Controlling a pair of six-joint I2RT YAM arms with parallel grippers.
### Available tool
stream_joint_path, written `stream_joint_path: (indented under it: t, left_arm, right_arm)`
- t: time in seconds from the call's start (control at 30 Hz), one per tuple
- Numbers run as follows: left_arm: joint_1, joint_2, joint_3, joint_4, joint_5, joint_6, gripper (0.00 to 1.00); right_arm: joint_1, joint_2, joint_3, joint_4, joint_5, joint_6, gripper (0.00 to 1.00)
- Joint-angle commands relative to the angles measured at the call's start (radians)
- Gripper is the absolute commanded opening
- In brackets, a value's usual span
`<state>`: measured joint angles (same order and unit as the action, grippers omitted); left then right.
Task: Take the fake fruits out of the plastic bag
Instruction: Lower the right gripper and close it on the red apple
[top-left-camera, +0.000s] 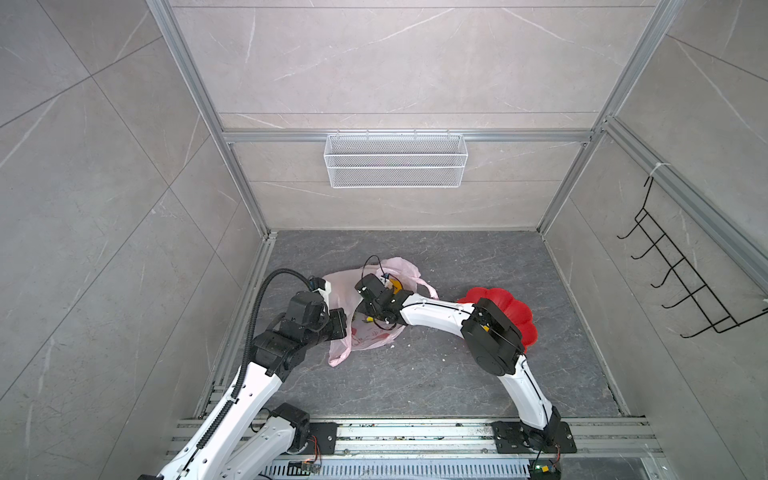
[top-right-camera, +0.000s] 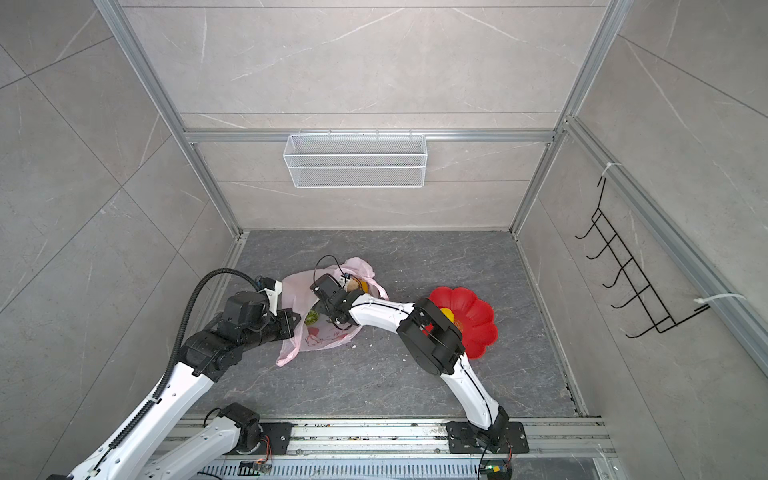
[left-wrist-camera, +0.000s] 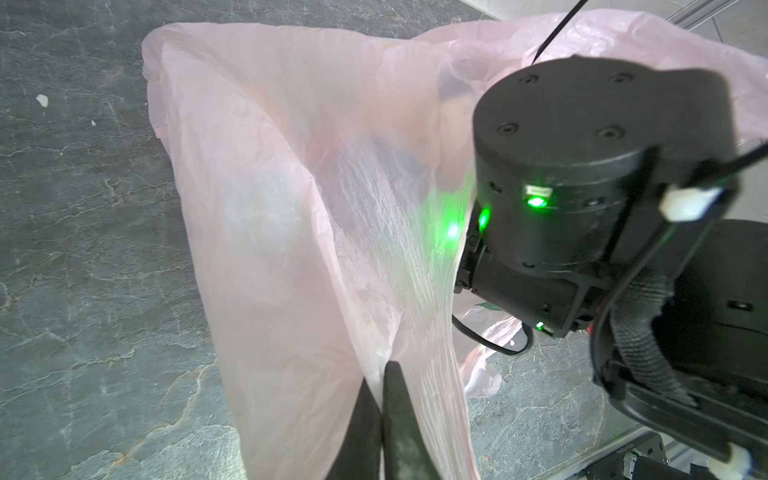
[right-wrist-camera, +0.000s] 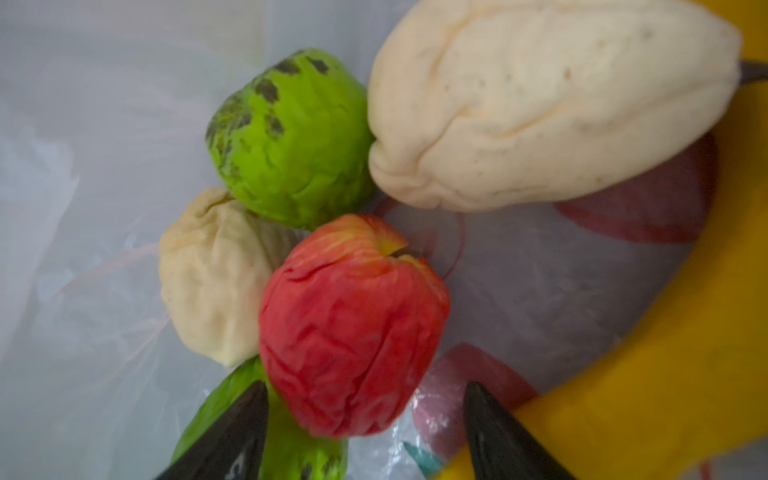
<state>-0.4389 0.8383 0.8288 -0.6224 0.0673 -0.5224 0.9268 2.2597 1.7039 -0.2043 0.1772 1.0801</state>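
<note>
The pale-pink plastic bag lies on the dark floor left of centre. My left gripper is shut on a fold of the plastic bag at its near edge and holds it up. My right gripper is open inside the bag, its fingertips either side of a wrinkled red fruit without touching it. Around that lie two green bumpy balls, two cream lumps and a yellow banana. In a top view a yellow fruit sits on the red plate.
The red flower-shaped plate stands right of the bag, partly under my right arm. A white wire basket hangs on the back wall and a black hook rack on the right wall. Metal rails run along the front edge.
</note>
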Motion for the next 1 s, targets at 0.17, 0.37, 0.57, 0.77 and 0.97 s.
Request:
stream_joint_path:
  t: [0.17,0.37,0.57,0.77,0.97]
  left_arm:
    - [-0.005,-0.011,-0.006,0.044,0.045,0.028,0.00]
    - [-0.005,-0.024,-0.020,0.058,0.051,0.030,0.00]
    - [-0.004,-0.013,-0.022,0.064,0.069,0.032,0.00]
    - [-0.004,-0.013,-0.029,0.071,0.072,0.025,0.00]
    - [-0.004,-0.018,-0.035,0.080,0.072,0.018,0.00]
  right_arm:
    - [-0.011,0.042,0.016,0.002,0.051,0.108,0.78]
    - [-0.014,0.051,-0.021,0.089,0.047,0.154,0.80]
    - [-0.020,0.081,-0.005,0.128,0.040,0.184,0.81]
    - [-0.028,0.102,0.012,0.141,0.034,0.191,0.81]
    - [-0.031,0.116,0.023,0.138,0.029,0.196,0.77]
